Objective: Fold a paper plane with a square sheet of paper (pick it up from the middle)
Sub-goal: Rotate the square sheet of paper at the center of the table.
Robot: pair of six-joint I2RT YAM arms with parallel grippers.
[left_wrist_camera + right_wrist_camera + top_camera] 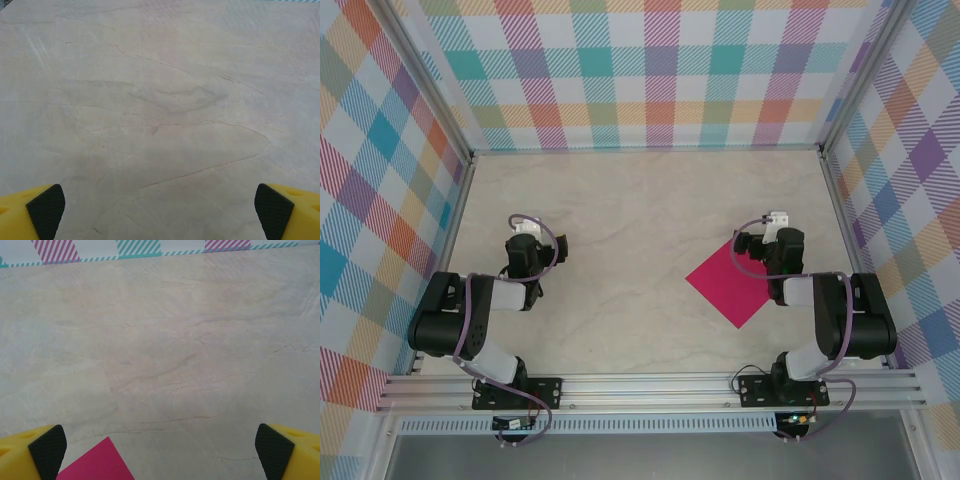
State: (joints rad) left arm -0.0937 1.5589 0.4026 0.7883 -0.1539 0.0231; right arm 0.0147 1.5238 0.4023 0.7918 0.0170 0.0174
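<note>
The square sheet of paper [725, 285] is magenta-pink and lies flat and unfolded on the table, turned like a diamond, at the right of centre. My right gripper [772, 245] hovers over the sheet's far right edge. In the right wrist view one corner of the sheet [97, 466] pokes in at the bottom left, and the right gripper [160, 452] stands open over bare table. My left gripper [526, 250] is far to the left of the sheet. In the left wrist view the left gripper [160, 212] is open with nothing between its black pads [46, 210]. The paper plane is out of view.
The table top [620, 200] is pale and marble-patterned. Plaid walls [650, 70] close it in at the back and on both sides. An aluminium rail [650, 390] carrying both arm bases runs along the near edge.
</note>
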